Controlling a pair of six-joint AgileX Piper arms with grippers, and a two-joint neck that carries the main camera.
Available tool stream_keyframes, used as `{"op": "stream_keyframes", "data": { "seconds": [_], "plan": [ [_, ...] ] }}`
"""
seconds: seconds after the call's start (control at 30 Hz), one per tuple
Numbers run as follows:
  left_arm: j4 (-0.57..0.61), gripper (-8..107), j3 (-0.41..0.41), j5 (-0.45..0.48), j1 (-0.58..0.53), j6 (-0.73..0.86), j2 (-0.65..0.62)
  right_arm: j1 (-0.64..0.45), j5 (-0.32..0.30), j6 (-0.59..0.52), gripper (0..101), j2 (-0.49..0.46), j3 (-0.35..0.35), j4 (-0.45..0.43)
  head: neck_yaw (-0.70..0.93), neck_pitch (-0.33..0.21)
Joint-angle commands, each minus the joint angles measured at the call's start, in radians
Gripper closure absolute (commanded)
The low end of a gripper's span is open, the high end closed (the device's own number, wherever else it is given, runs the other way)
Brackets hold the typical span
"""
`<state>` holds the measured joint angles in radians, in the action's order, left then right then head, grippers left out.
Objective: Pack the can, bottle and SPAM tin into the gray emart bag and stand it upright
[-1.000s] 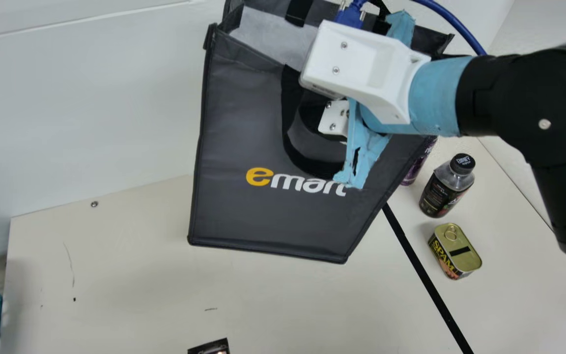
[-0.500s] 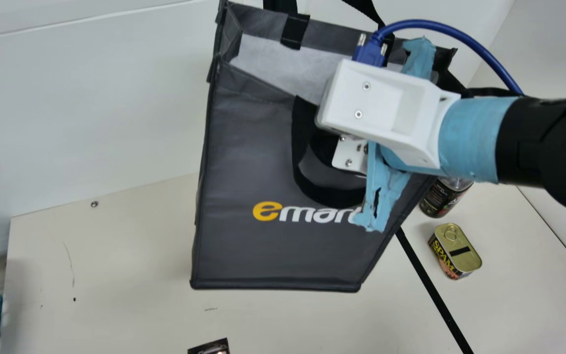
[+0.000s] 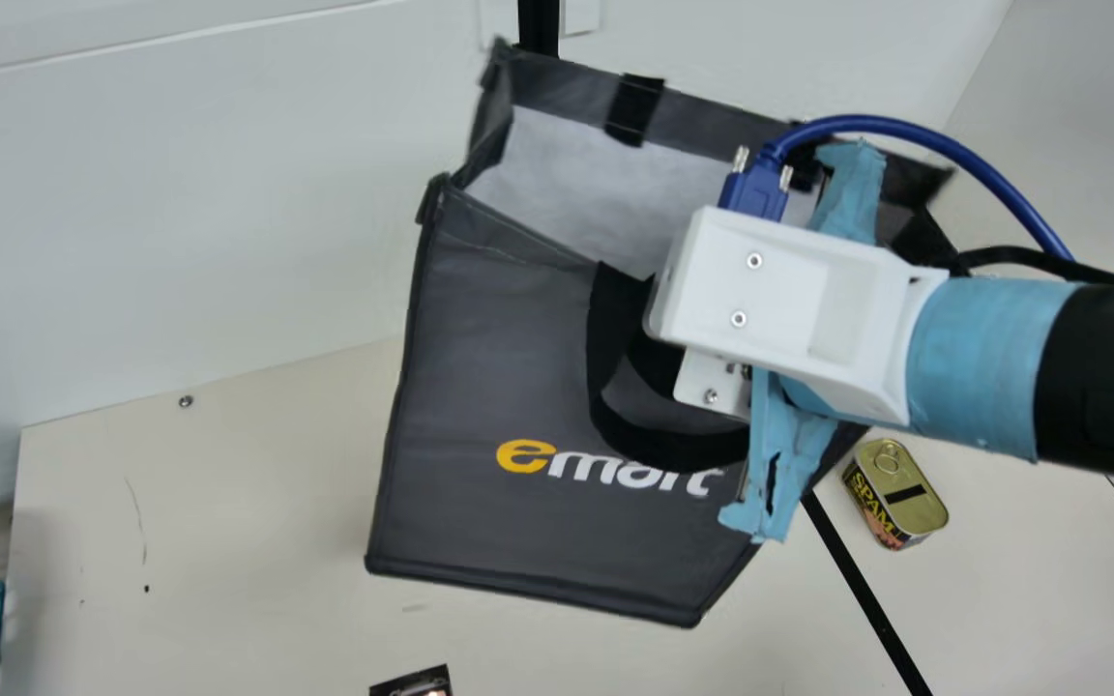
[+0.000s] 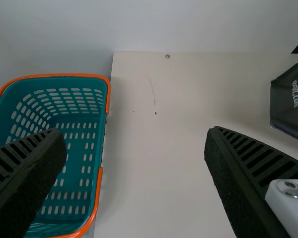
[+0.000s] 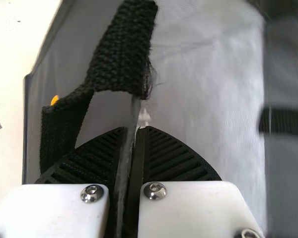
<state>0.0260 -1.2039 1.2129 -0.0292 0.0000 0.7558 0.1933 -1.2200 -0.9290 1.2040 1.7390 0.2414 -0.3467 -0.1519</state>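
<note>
The gray emart bag [image 3: 499,367] leans in the middle of the main view, its mouth wide and pale lining showing. My right gripper [image 3: 789,319] is at the front rim beside the black handle; its fingertips are hidden there. In the right wrist view, my right gripper [image 5: 134,131] is shut on the rim of the bag [image 5: 203,99]. Whether the bag's bottom touches the table cannot be told. The SPAM tin [image 3: 900,493] stands on the table right of the bag. In the left wrist view, my left gripper [image 4: 134,133] stands open with nothing between its fingers.
A teal basket with orange handles [image 4: 108,96] sits by the left edge of the cream table [image 3: 180,541]. A small dark printed item [image 3: 412,684] lies at the main view's bottom. A black strip [image 3: 866,590] runs across the table near the tin; a wall stands behind.
My right gripper has moved down and rightward in the main view, carrying the bag, which now tilts more. The bottle and purple can, seen earlier, are now covered. The tin has stayed put.
</note>
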Motion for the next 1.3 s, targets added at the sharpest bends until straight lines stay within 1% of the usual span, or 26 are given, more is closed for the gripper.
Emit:
{"op": "stream_keyframes", "data": {
  "seconds": [0.0, 0.63, 1.23, 1.27],
  "plan": [
    [0.000, 9, 0.000, 0.000, 0.000, 0.000, 0.000, 0.009, 0.000, 0.006, 101, -0.009, -0.008, -0.007, -0.002, -0.023],
    [0.000, 9, 0.000, 0.000, 0.000, 0.000, 0.000, 0.113, 0.000, 0.096, 101, -0.099, -0.136, -0.081, -0.002, -0.023],
    [0.000, 9, 0.000, 0.000, 0.000, 0.000, 0.000, 0.278, 0.000, 0.238, 101, -0.167, -0.251, -0.139, -0.002, -0.023],
    [0.000, 9, 0.000, 0.000, 0.000, 0.000, 0.000, 0.288, 0.000, 0.246, 98, -0.170, -0.255, -0.142, -0.002, -0.023]
  ]
}}
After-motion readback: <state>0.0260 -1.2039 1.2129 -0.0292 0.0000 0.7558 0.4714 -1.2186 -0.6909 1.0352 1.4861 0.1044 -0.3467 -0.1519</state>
